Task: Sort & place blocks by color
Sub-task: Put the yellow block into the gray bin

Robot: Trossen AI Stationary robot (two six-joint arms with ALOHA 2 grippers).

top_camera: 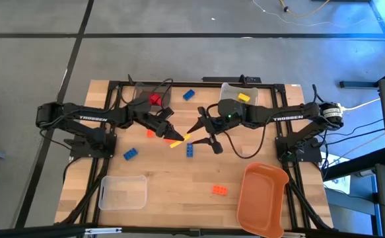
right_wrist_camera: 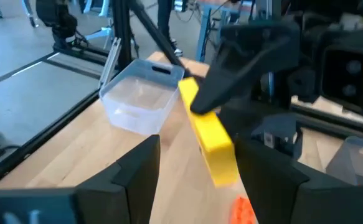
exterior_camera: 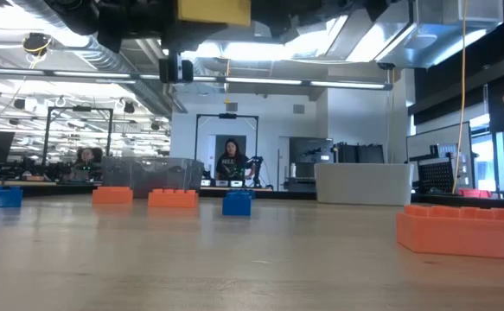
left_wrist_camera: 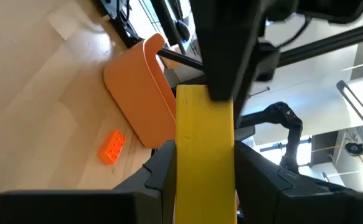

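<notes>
Yellow block (top_camera: 177,141), long, clamped in left gripper (top_camera: 174,137) above mid-table; right gripper (top_camera: 193,130) just beside it, fingers apart; orange block (top_camera: 219,190) near orange bin (top_camera: 261,198).

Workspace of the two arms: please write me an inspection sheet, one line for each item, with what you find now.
Surface: wooden table, dark frame around it.
Job's things: long yellow brick held above mid-table; red brick in the dark bin; yellow brick in the far clear bin; blue bricks and orange bricks loose on the wood.
Clutter: near clear bin and orange bin, contents nothing seen.
Grippers: left gripper shut on the long yellow brick; right gripper open, its fingers on either side of that brick.
Cables: black cables along both arms; white cable at right.
Surroundings: grey floor; people far behind, low view.
</notes>
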